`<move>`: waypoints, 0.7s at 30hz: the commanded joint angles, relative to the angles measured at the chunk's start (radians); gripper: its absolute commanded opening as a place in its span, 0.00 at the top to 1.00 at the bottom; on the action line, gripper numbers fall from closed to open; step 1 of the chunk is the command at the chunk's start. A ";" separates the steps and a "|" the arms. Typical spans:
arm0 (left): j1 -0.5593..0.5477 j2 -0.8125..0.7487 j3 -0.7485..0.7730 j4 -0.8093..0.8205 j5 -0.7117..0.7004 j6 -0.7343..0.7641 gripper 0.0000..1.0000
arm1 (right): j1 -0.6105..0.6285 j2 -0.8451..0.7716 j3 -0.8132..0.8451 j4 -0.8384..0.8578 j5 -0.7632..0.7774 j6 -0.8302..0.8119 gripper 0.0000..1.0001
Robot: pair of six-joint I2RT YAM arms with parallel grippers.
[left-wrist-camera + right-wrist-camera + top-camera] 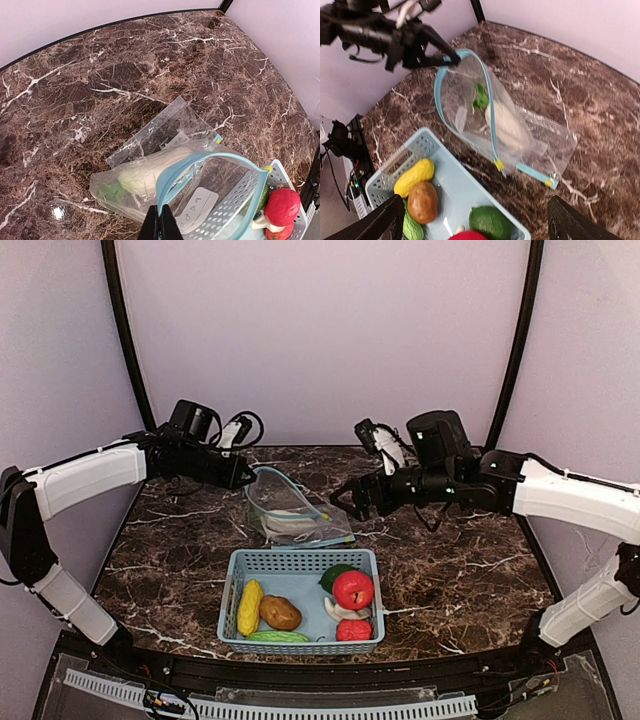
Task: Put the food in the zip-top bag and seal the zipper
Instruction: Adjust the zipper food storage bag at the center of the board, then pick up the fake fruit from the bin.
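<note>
The left gripper [246, 478] is pinched tight on the blue zipper edge [167, 177] of the clear plastic zip-top bag [292, 512], holding its mouth up and open. A white toy radish [507, 125] lies inside the bag, with a green bit that may be its leaves. The right gripper [350, 498] is spread wide and holds nothing, just beside the bag. The yellow toy corn [250, 607], brown potato [281, 613] and red apple [353, 589] sit in the light blue plastic basket [300, 558].
</note>
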 commanded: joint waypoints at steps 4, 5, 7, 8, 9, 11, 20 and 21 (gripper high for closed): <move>0.012 -0.065 -0.024 0.001 0.030 -0.051 0.99 | 0.131 -0.088 -0.127 -0.235 0.143 0.210 0.06; 0.012 -0.065 -0.033 0.002 0.039 -0.052 0.99 | 0.155 -0.088 -0.135 -0.262 0.161 0.238 0.07; 0.012 -0.072 -0.062 0.008 0.027 -0.039 0.99 | 0.209 -0.077 -0.138 -0.312 0.217 0.282 0.07; 0.012 -0.077 -0.085 0.016 0.019 -0.034 0.99 | 0.234 -0.067 -0.136 -0.336 0.236 0.298 0.07; 0.012 -0.079 -0.095 0.018 0.000 -0.027 0.99 | 0.263 -0.054 -0.129 -0.363 0.250 0.310 0.07; 0.012 -0.075 -0.101 0.012 -0.004 -0.021 0.99 | 0.305 -0.011 -0.102 -0.410 0.287 0.335 0.06; 0.012 -0.083 -0.119 0.030 0.015 -0.038 0.99 | 0.400 0.229 0.036 -0.568 0.413 0.389 0.05; 0.012 -0.085 -0.123 0.039 0.021 -0.045 0.99 | 0.402 0.243 0.051 -0.572 0.418 0.389 0.05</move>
